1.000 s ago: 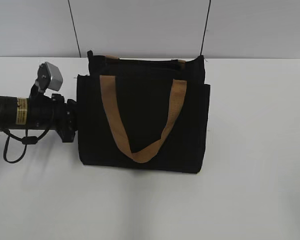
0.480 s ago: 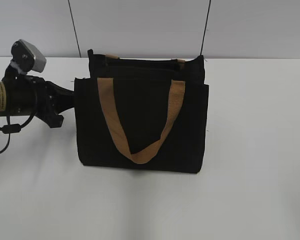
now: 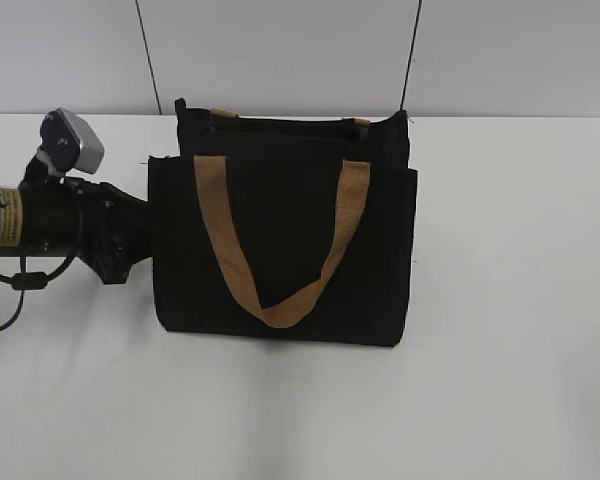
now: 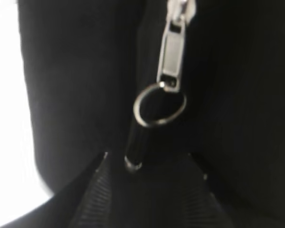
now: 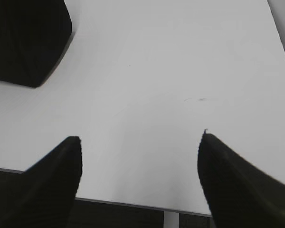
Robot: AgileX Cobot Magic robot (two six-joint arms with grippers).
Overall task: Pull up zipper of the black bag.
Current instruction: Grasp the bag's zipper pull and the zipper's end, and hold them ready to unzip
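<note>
The black bag [image 3: 280, 240] stands upright on the white table with a tan handle hanging down its front. My left gripper [image 3: 140, 225] is pressed against the bag's left side, fingertips hidden behind its edge. In the left wrist view the silver zipper pull tab [image 4: 173, 47] hangs on black fabric, with a metal ring and a short black cord piece below it. The cord's end reaches the fingertips [image 4: 147, 161], which are apart. My right gripper [image 5: 140, 142] is open and empty over bare table, out of the exterior view.
The bag's corner [image 5: 23, 42] shows at the top left of the right wrist view. The table's front edge [image 5: 133, 204] runs just below the right fingers. A grey wall [image 3: 300, 50] stands behind the bag.
My left arm drew back to the left and up, then came slightly right and down. The bag's upper left edge shifted a little left with it.
</note>
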